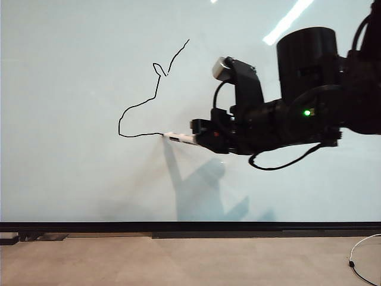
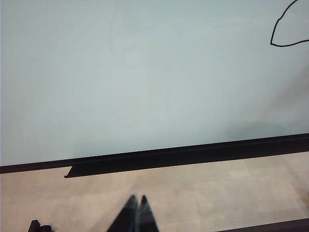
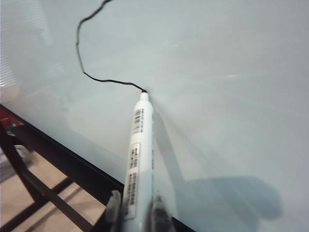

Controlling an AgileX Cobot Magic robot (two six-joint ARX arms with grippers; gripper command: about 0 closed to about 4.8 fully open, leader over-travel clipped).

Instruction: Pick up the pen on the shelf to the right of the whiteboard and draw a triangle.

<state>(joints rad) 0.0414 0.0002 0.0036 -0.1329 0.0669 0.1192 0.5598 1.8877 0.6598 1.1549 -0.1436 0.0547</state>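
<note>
On the whiteboard (image 1: pixel 71 89) we are drawing the triangle (image 1: pixel 140 106): our right gripper (image 3: pixel 136 209), clamped on the pen (image 3: pixel 136 159), is tracing its unfinished base, while our left gripper (image 2: pixel 136 200) is hanging pinched together and empty above the floor.

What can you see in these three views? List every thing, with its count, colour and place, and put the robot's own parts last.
whiteboard: one, pale grey-white, glossy, filling the background above the floor.
black strip: one, black, along the whiteboard's lower edge.
drawn line: one, thin black, wobbly and unclosed, running from a peak down past a small loop to the pen tip.
pen: one, white barrel with dark printing, black tip touching the whiteboard at the line's end.
floor: one, beige, below the board.
cable: one, pale, on the floor at the exterior view's lower right.
right tool: one, black, shut on the pen, reaching in from the right.
left tool: one, black, shut, above the floor, away from the board.
</note>
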